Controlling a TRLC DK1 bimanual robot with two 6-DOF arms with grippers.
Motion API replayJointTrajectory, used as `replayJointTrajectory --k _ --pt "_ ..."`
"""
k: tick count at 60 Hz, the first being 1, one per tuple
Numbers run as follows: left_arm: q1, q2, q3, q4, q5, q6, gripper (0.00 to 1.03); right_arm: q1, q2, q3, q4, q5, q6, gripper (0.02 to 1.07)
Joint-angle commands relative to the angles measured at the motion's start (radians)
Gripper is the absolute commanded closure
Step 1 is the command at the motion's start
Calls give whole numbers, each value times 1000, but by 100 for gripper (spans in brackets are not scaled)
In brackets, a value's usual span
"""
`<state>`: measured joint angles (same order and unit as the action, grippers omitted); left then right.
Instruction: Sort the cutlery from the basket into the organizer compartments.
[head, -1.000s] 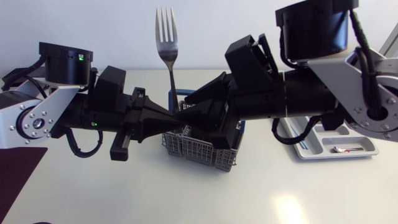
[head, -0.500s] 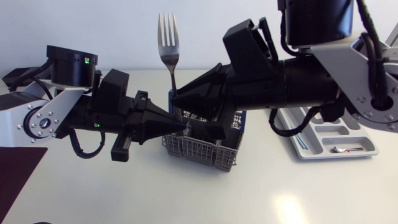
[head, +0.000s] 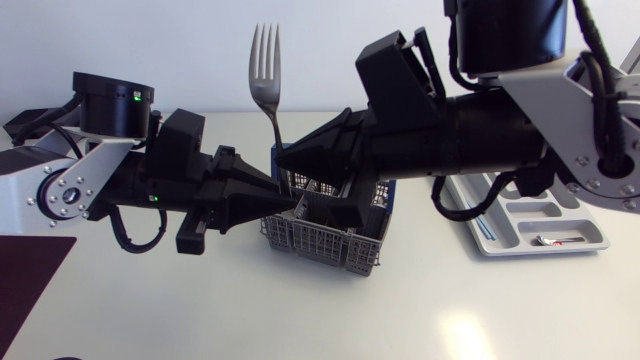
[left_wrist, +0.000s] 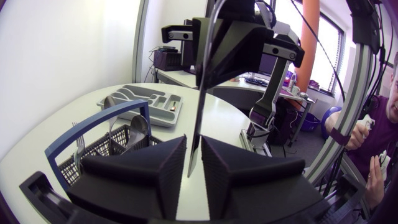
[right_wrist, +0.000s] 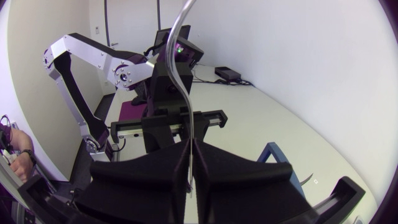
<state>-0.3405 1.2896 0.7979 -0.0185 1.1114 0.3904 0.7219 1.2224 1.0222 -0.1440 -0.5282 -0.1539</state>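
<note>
While the fork (head: 266, 72) was held upright above the basket (head: 325, 248), with its tines pointing up and its handle pointing down, it was gripped low on the handle by the right hand (head: 281, 157), whose two fingers were pressed onto the thin metal from both sides. The left hand (head: 294, 200) was placed just under the right one, at the lowest part of the handle. In the left wrist view the handle was seen to run between its fingers with a narrow gap on each side, so this hand was judged to be narrowly open and not gripping. The long axis of the fork was nearly vertical, and it was crossed by both hands, which came in level from opposite sides. The organizer (head: 575, 238) was laid on the counter (head: 300, 315) on the side of the right arm, well apart from the basket and partly hidden under that arm. The holding arm was therefore judged to be the nearer one. It was also judged that the fork must be turned from upright to lying along a compartment before it could be released. A spoon (left_wrist: 138, 127) was seen in the basket, so the sorting was not finished.
</note>
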Motion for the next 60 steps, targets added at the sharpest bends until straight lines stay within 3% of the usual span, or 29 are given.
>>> replayJointTrajectory --k 1,8,11,17,27,38,48,53,60 --pt "21 10 41 -3 21 -48 42 4 8 26 -9 -9 8 101" --pt "26 11 43 -1 19 -64 27 2 2 24 -19 -12 11 101" --pt "29 11 49 -1 18 -76 13 -4 -4 24 -23 -12 11 101" --pt "72 1 67 -3 7 -107 6 -26 -24 26 -52 -13 10 101" --pt "123 -39 78 -5 -28 -140 6 -99 -100 32 -141 -1 2 101" --pt "117 -61 80 -14 -166 -142 6 -188 -224 22 -249 88 -12 101" --pt "86 -59 77 -29 -288 -131 6 -383 -281 21 -339 134 -41 101" --pt "51 -52 78 -31 -404 -124 6 -515 -274 24 -359 139 -61 101" --pt "26 -41 81 -41 -466 -120 6 -681 -218 41 -371 152 -92 101"
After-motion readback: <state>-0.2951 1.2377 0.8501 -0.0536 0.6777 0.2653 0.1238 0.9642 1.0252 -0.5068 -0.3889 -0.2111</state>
